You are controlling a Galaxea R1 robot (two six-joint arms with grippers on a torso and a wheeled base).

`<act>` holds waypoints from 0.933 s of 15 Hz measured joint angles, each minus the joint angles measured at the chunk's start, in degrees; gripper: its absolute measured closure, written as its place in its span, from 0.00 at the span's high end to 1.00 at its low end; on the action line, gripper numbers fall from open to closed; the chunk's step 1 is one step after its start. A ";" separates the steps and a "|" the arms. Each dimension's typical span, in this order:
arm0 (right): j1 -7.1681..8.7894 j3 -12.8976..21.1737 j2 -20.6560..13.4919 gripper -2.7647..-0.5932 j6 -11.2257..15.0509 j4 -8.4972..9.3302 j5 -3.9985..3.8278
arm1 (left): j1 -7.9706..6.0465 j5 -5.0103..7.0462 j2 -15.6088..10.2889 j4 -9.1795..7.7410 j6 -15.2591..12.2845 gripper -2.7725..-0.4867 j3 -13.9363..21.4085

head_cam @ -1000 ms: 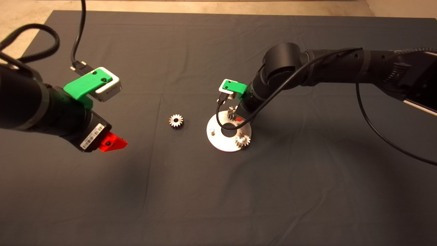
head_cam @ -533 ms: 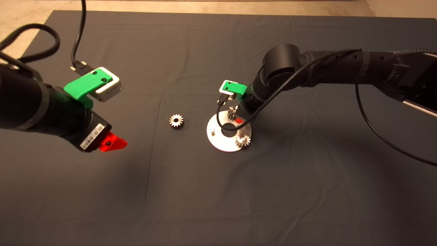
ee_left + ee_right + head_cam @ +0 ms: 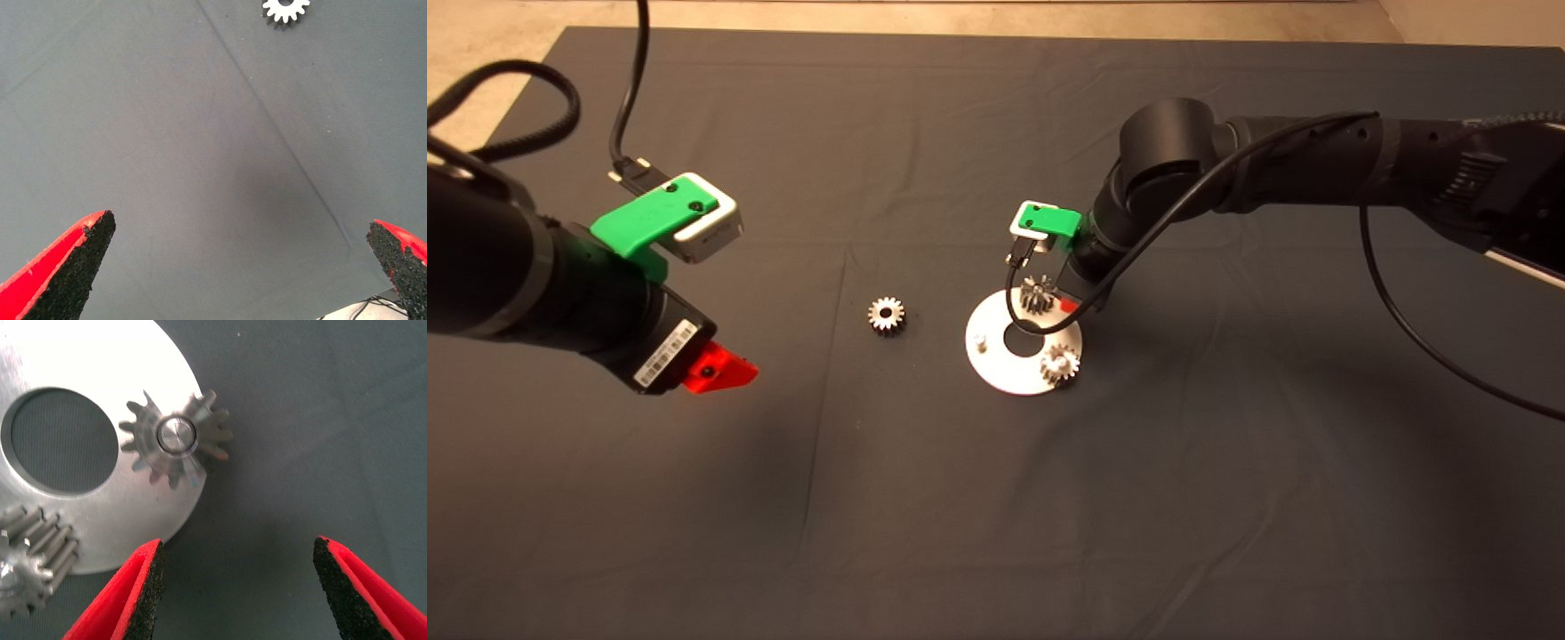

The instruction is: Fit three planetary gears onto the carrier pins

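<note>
Now two planetary gears (image 3: 175, 439) sit on carrier pins (image 3: 176, 433) of the disc (image 3: 996, 364); a third gear (image 3: 886, 315) lies on the tabletop (image 3: 960, 516). Right tool (image 3: 237, 587) is part open, left tool (image 3: 237, 267) gapes wide, both empty. No readable writing.

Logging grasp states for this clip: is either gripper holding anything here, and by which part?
Nothing is held. The right gripper is open beside the small steel toothed gear seated on its pin; the left gripper is open above bare mat.

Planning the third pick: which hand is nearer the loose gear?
Left. The left hand is high up, to the left of the loose gear; the right hand sits farther, across the disc.
</note>
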 joint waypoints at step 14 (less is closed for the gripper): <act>6.87 25.04 -17.75 0.48 -2.63 21.69 -4.88 | -0.02 0.01 9.79 -0.29 0.48 1.00 -1.30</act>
